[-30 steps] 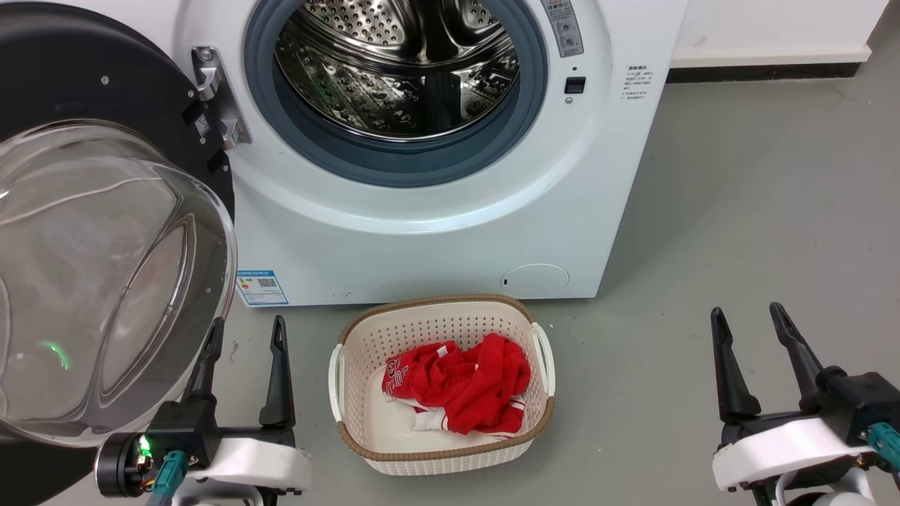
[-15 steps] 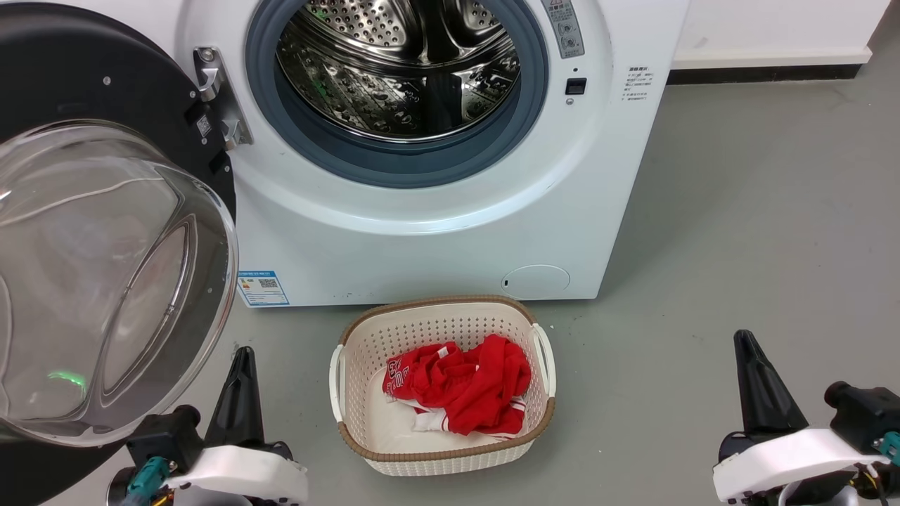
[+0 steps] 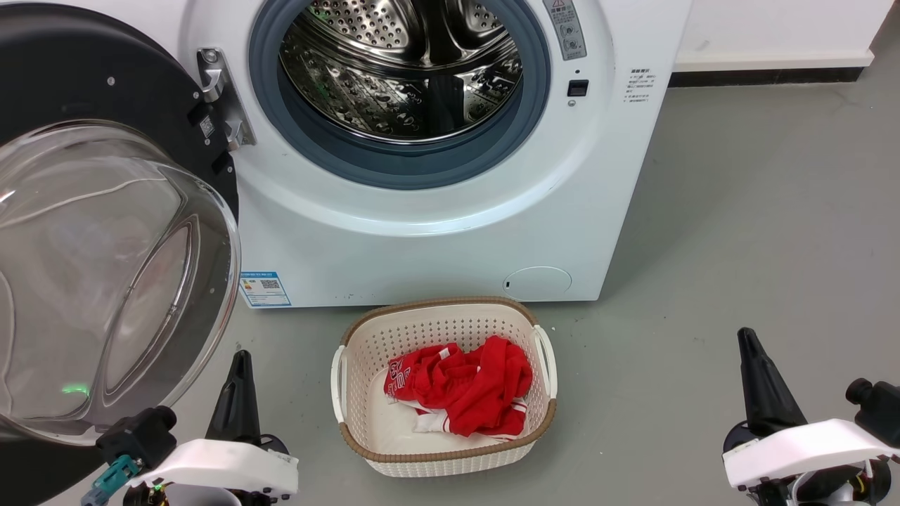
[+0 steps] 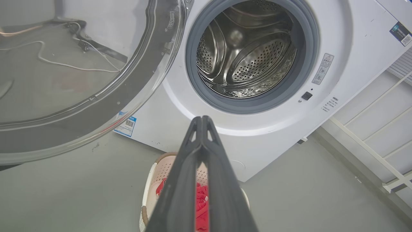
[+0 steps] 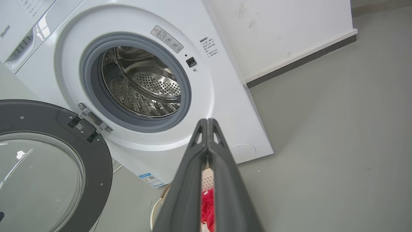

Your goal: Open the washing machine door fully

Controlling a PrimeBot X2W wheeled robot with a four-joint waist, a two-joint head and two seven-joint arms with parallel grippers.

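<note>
Laundry room, washing machine [image 3: 422, 246], clothes basket [image 3: 436, 329]

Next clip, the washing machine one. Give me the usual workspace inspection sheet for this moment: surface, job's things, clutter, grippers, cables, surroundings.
Surface: smooth grey floor, with the washing machine standing on it.
Job's things: door swung wide on its hinge, well away from the opening; steel drum exposed, nothing seen inside.
Clutter: basket on the floor in front of the machine, holding red clothing.
Grippers: left gripper shut, holding nothing, low beside the door's glass bowl; right gripper shut, holding nothing, off to the right.
Cables: white cable on the floor, seen through the door glass.
Surroundings: white wall with a dark skirting strip, behind the machine.
</note>
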